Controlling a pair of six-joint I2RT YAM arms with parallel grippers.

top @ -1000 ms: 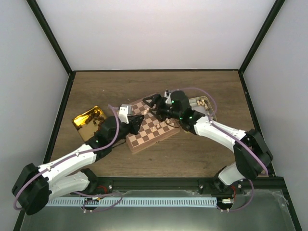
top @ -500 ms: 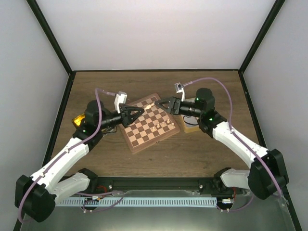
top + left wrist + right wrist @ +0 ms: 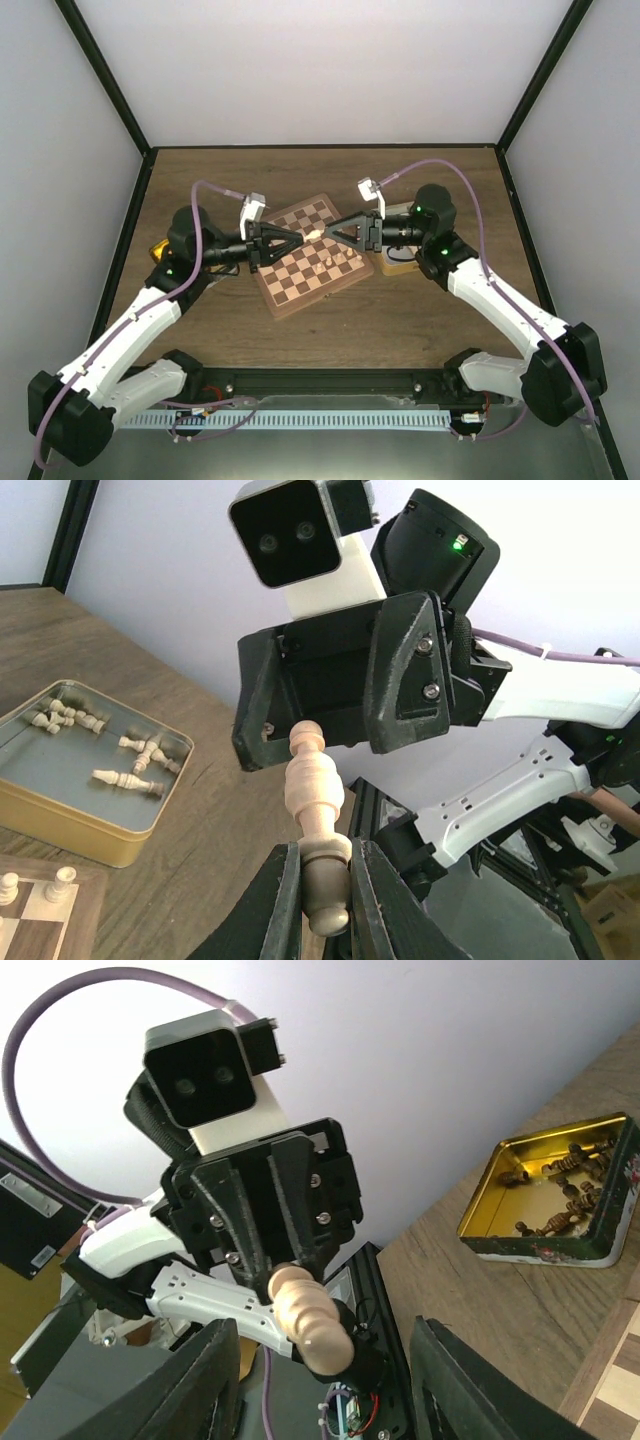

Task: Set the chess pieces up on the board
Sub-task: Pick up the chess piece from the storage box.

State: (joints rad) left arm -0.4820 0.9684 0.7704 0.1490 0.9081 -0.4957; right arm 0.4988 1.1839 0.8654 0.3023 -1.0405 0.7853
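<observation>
Having closed in, the right jaws stand open around the pale piece (image 3: 313, 790) the left jaws clamp.

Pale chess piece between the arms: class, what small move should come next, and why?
Probably the right fingers should close on the pale chess piece: the left fingers clamp its head, while the right ones stand apart either side of it.
</observation>
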